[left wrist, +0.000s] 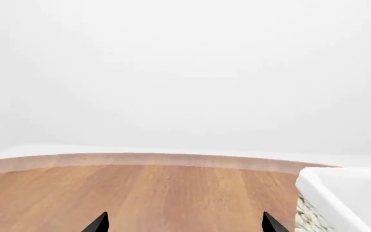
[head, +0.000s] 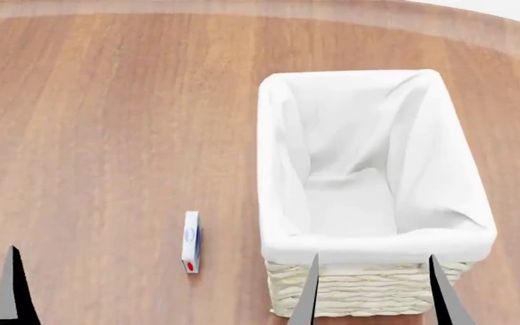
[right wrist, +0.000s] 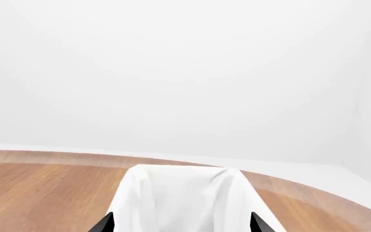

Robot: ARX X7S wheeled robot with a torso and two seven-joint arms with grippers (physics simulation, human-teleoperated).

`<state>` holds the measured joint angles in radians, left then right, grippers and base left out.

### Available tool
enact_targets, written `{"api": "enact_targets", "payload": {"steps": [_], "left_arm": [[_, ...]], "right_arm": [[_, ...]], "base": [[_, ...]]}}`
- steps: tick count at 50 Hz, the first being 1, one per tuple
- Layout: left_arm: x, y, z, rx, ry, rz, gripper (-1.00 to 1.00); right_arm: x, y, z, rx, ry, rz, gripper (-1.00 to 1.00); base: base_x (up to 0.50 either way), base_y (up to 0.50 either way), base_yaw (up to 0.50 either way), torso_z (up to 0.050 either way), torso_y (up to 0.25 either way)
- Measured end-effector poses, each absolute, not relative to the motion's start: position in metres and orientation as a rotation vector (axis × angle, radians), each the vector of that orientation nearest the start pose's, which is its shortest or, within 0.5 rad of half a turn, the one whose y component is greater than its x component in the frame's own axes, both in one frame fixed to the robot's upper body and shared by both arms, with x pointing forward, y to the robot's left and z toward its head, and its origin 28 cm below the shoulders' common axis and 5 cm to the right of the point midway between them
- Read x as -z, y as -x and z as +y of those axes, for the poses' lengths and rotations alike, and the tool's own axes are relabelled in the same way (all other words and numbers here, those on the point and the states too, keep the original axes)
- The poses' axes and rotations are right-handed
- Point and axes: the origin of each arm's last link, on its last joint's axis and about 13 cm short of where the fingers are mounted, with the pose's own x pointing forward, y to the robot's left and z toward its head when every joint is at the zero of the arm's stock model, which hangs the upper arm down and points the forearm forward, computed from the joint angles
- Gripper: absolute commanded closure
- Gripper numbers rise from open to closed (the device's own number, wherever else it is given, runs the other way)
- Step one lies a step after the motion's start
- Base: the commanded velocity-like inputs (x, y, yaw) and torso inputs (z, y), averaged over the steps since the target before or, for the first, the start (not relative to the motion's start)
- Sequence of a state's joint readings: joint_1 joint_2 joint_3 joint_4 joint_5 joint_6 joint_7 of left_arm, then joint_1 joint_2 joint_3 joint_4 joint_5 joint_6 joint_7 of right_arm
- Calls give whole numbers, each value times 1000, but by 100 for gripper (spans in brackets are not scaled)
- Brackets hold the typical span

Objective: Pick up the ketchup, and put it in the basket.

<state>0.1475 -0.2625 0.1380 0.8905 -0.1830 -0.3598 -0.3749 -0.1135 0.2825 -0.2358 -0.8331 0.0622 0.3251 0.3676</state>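
Both grippers, left gripper (left wrist: 184, 226) and right gripper (right wrist: 180, 223), stand wide open and empty. Left wrist view: bare table (left wrist: 140, 193), basket (left wrist: 340, 198) corner. Head view: basket beside a small box (head: 190, 242), the ketchup. Right wrist view: basket ahead. Best to pick up the ketchup first.

Right gripper (head: 375, 291) jaws spread wide; left gripper (left wrist: 184, 223) jaws likewise apart, both empty
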Motion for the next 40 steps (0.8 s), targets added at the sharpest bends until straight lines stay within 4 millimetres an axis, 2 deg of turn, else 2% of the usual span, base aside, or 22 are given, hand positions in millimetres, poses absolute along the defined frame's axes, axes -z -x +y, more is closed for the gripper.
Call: {"api": "enact_targets", "payload": {"steps": [8,18,30,40], "left_arm": [[-136,-155,218,-218,80,-335,-100],[-125,-158,250,-432,154,-315,-100],[-120,-144,289,-662,197,-321,-100],[-120,-127,312,-803,220,-340,-100]], "right_arm": [[-134,-156,-88,24,77,-363,-100],[-133,-156,-88,23,77,-362,-100],[-133,-156,-88,22,77,-362,-100],[-133,-156,-87,21,77,-362,-100]], "base": [[0,0,0,0,0],[0,0,0,0,0],[0,0,0,0,0],[0,0,0,0,0]]}}
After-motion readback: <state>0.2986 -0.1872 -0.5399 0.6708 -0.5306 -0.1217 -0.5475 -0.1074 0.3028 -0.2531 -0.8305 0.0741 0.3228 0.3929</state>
